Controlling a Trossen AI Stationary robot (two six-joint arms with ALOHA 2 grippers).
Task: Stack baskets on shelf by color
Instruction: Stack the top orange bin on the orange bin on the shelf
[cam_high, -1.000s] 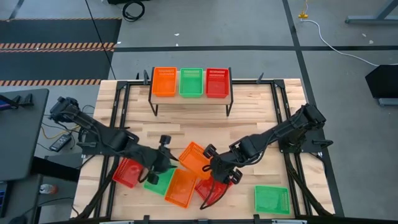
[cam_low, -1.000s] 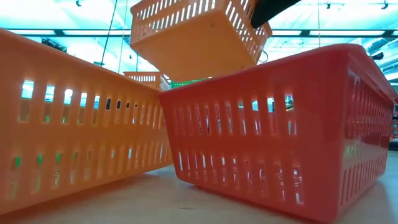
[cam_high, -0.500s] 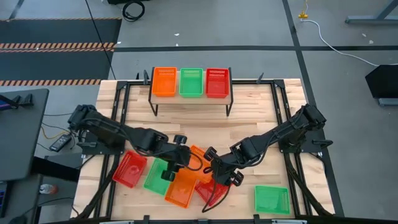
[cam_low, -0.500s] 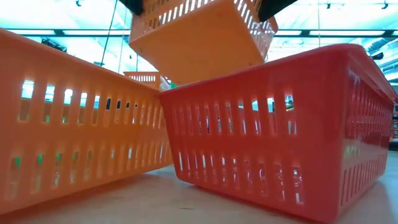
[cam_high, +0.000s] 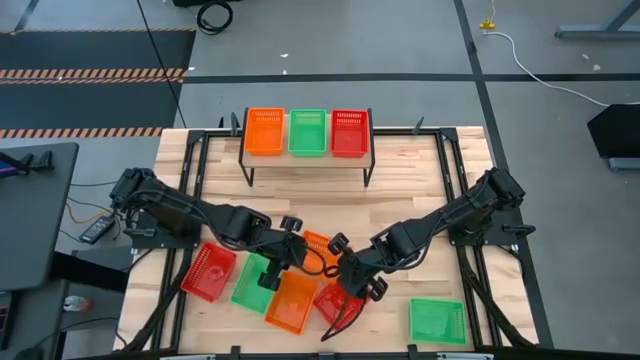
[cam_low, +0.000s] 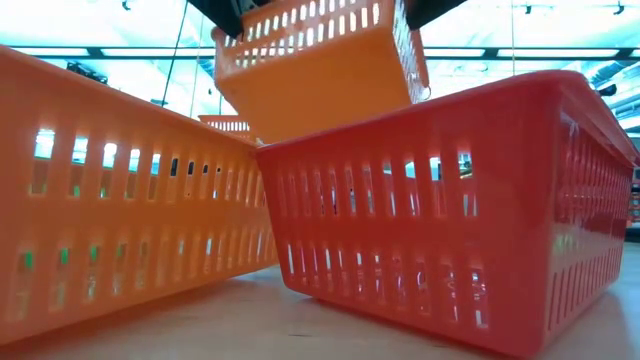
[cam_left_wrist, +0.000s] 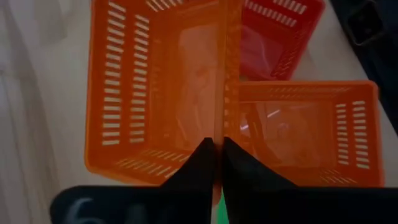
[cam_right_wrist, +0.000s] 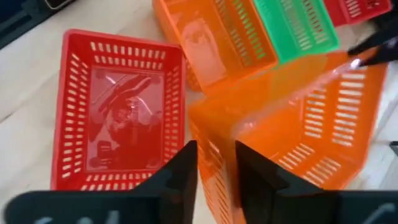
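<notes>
On shelf (cam_high: 306, 157): three baskets, one orange (cam_high: 265, 132), green (cam_high: 307, 132), red (cam_high: 349, 133).

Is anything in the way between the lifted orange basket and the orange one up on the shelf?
Nothing visible. The lifted orange basket hangs mid-table between the left tool and right tool; only bare table lies between it and the shelf, where the orange basket sits uncovered.

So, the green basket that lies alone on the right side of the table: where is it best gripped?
Probably on one side wall of the green basket, from straight above, one finger inside, one outside: it lies flat, open side up, thin walls upright, nothing touching it.
</notes>
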